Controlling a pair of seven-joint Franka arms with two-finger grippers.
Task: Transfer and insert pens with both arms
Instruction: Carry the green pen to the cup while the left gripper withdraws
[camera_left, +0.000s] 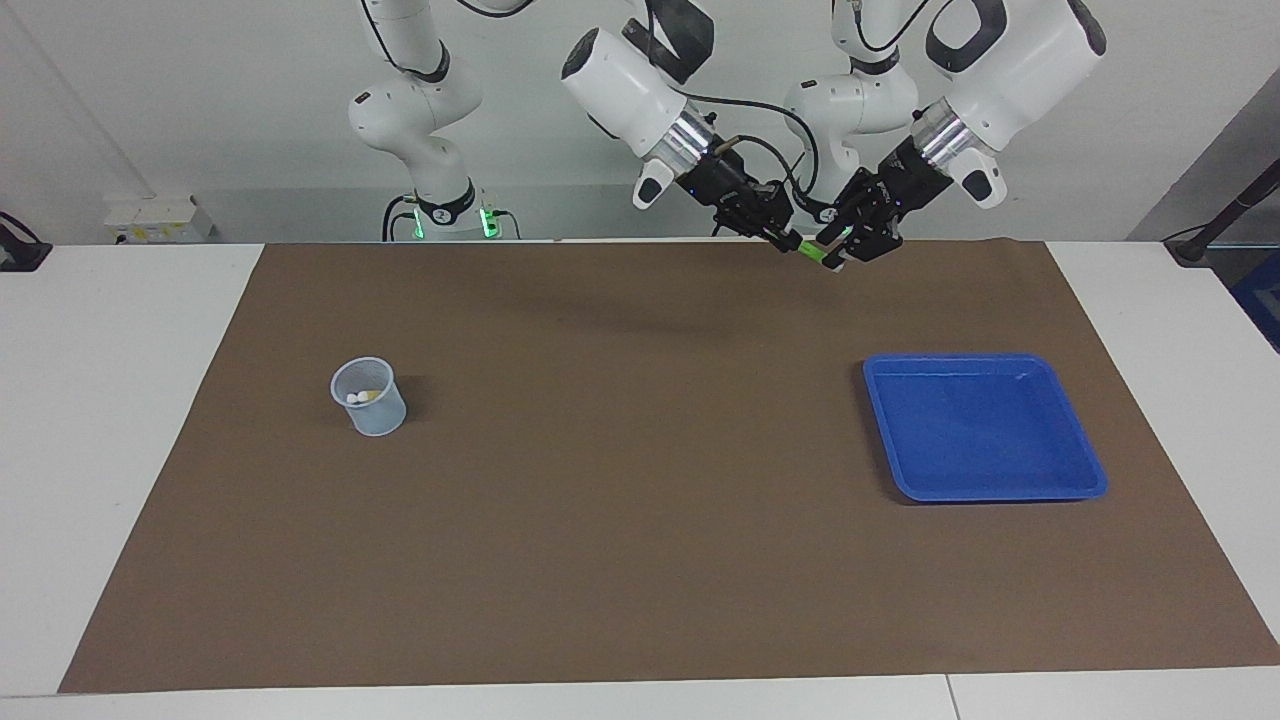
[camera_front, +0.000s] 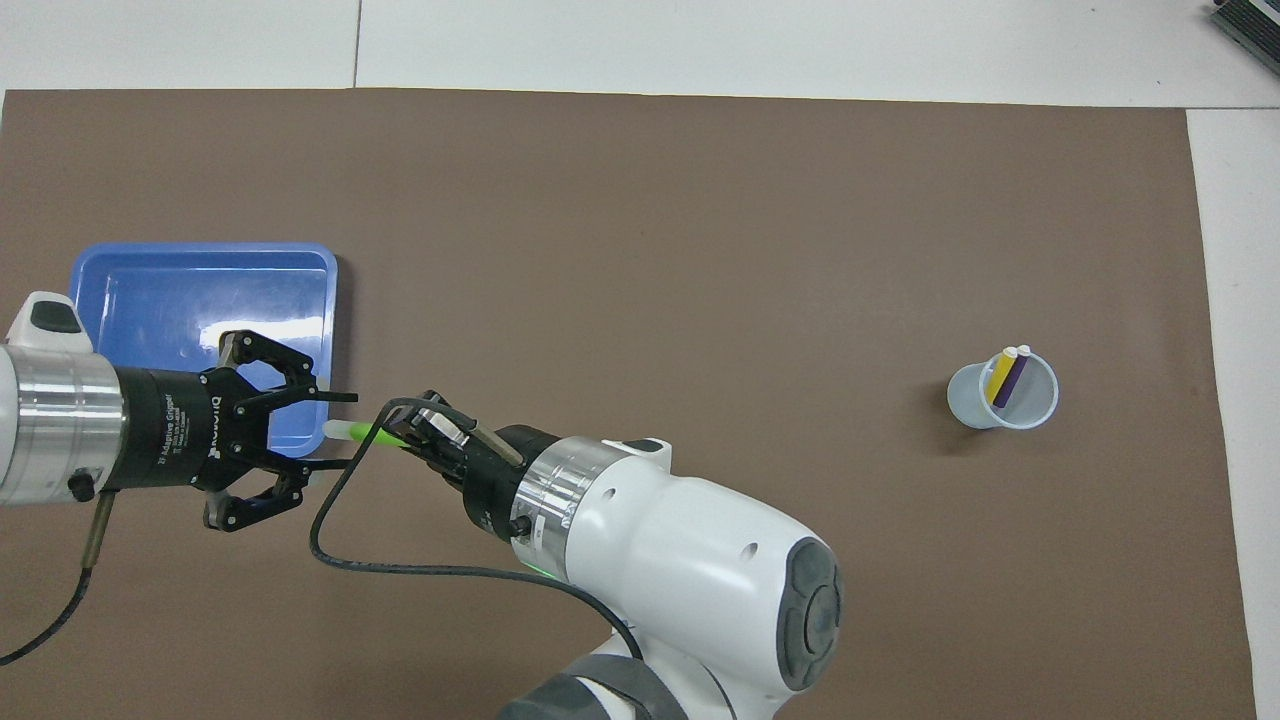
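The green pen (camera_left: 808, 248) (camera_front: 375, 434) hangs in the air between both grippers, over the brown mat next to the blue tray. My right gripper (camera_left: 785, 237) (camera_front: 415, 440) is shut on its green body. My left gripper (camera_left: 838, 262) (camera_front: 335, 430) is open, its two fingers spread on either side of the pen's whitish cap without closing on it. The yellow pen (camera_front: 1000, 377) and the purple pen (camera_front: 1014, 382) stand tilted in a small clear cup (camera_left: 368, 397) (camera_front: 1003, 390) toward the right arm's end of the table.
A blue tray (camera_left: 985, 358) (camera_front: 200, 248) with nothing in it lies on the brown mat (camera_left: 640, 520) toward the left arm's end. White table borders the mat on three sides.
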